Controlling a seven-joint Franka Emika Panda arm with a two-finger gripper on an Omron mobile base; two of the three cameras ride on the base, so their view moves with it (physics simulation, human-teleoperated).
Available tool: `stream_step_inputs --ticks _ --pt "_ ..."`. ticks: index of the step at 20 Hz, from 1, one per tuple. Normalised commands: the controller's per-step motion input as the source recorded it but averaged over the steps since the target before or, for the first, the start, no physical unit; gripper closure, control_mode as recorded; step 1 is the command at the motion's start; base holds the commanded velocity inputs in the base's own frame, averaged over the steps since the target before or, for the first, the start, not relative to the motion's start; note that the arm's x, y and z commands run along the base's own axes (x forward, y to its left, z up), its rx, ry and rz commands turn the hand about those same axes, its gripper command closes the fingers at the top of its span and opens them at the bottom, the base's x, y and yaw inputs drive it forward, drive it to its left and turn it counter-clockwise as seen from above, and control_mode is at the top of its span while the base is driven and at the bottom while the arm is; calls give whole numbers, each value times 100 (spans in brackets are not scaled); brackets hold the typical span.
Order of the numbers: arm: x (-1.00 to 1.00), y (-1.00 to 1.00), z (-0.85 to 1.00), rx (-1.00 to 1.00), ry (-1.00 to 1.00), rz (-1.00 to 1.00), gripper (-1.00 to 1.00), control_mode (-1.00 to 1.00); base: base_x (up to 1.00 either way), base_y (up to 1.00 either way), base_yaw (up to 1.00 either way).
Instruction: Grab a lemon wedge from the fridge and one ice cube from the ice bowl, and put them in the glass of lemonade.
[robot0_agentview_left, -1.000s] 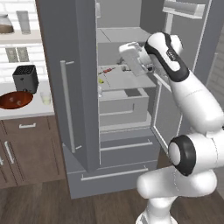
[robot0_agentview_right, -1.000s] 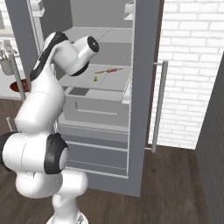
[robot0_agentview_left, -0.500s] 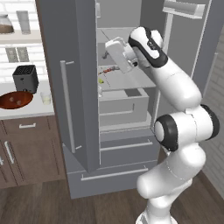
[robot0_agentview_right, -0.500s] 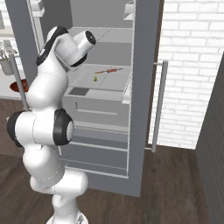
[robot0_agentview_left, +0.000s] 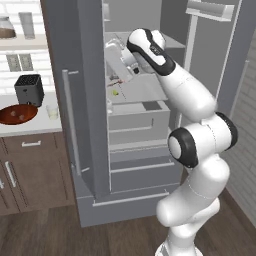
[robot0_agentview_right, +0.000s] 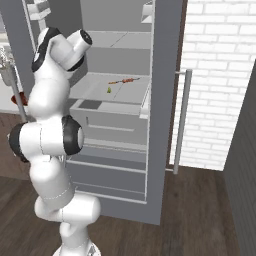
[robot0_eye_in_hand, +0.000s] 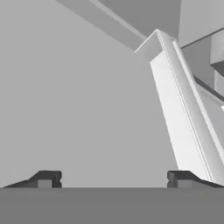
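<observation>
I have the gripper (robot0_eye_in_hand: 113, 179) up at the inner side of the fridge's left door, with its two tips standing wide apart and nothing between them. From the hand view I mostly face the plain grey inner face of the left door and a pale bin fixed to it, so I judge the hand is not yet aimed at what I want.

The lemon wedge (robot0_agentview_left: 115, 92) lies on the middle shelf (robot0_agentview_right: 135, 92) near its front edge, towards the left side as I see it from the left base camera, and in the right base camera it shows as a small yellow-green speck (robot0_agentview_right: 109, 90). Just behind it lies a thin red and brown stick of something (robot0_agentview_right: 122, 80) (too small for me to name). The wedge sits low and flat, so I reckon I must tip the hand down and come at it from above.

Out on the counter (robot0_agentview_left: 30, 131), left of the fridge, the wooden bowl (robot0_agentview_left: 17, 114) holds a couple of small pale lumps, probably the ice. The glass of lemonade (robot0_agentview_left: 52, 111) stands just beside the bowl's right edge, with pale liquid in it.
</observation>
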Motion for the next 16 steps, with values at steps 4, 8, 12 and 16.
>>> stream_step_inputs --ticks 4,8,12,16 --pt "-1 98 0 0 0 0 -100 -100 0 0 0" --pt "0 100 -5 0 -3 0 -100 -100 0 0 0" --pt "0 97 -14 0 -2 0 -100 -100 0 0 0" --pt "2 61 -11 0 0 0 -100 -100 0 0 0"
